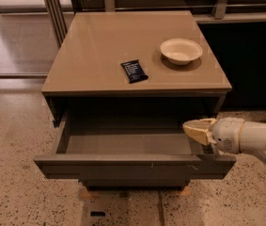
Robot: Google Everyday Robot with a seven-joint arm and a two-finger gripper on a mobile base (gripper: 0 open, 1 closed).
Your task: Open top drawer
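The top drawer [132,166] is a wide dark grey handleless drawer under the tan cabinet top [99,51]. It stands pulled far out toward me, and its grey inside [128,142] shows nothing in it. Small pale scratches mark its front right of centre. My gripper [196,130], pale yellow at the tip on a white arm, reaches in from the right. It hangs over the drawer's right end, just above the side wall and behind the front panel. I cannot see contact with the drawer.
A black snack packet [134,71] and a cream bowl [181,50] lie on the cabinet top. Narrower drawers [132,182] sit below. Speckled floor [15,140] lies left and in front; a dark counter base [250,65] stands at the right.
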